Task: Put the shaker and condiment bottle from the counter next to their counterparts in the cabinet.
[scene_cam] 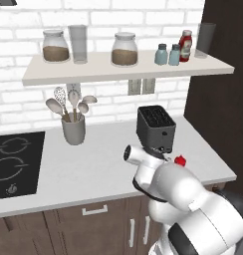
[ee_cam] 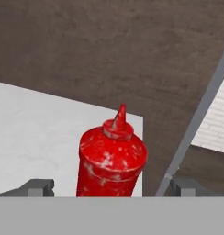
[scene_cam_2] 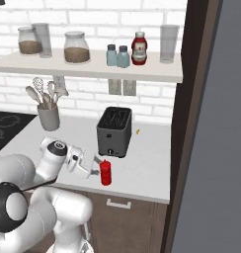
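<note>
Gripper (ee_cam: 111, 190) (fingers apart) straddles condiment bottle (ee_cam: 111, 160).

White arm bent low in front of the base, wrist turned sideways and roughly level, gripper (scene_cam_2: 98, 168) pointing right, jaws spread wide, dark fingertips (ee_cam: 38, 187) well apart.
</note>
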### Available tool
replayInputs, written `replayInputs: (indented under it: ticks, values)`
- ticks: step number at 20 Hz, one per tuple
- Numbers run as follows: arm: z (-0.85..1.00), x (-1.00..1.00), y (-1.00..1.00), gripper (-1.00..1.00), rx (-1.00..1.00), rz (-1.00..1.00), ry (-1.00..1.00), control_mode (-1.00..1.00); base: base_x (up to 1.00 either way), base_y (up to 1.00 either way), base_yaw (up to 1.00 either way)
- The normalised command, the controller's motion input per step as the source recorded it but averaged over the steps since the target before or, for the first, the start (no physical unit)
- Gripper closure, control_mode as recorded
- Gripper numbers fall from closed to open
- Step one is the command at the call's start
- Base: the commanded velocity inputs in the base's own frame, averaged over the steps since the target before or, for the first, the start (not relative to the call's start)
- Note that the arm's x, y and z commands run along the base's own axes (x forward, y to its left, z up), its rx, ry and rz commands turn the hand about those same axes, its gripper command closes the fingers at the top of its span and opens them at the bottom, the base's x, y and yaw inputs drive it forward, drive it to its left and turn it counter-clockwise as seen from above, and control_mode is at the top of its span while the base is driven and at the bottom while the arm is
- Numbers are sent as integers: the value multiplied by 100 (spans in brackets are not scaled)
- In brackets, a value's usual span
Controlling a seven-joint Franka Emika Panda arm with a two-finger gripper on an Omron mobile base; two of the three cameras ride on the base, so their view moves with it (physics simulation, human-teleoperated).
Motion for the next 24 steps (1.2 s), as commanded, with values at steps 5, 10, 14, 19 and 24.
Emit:
replayInputs:
  ticks: [5,10,14,19,24]
  values:
    - [-12,0,-25,-100,0,0,4,-100,0,0,0]
    - [-14,0,-24,-100,0,0,3,-100,0,0,0]
    - [-9,0,-17,100,0,0,3,-100,0,0,0]
    - [0,0,0,100,0,0,1,-100,0,0,0]
    - [27,-7,0,100,2,0,-14,-100,0,0,0]
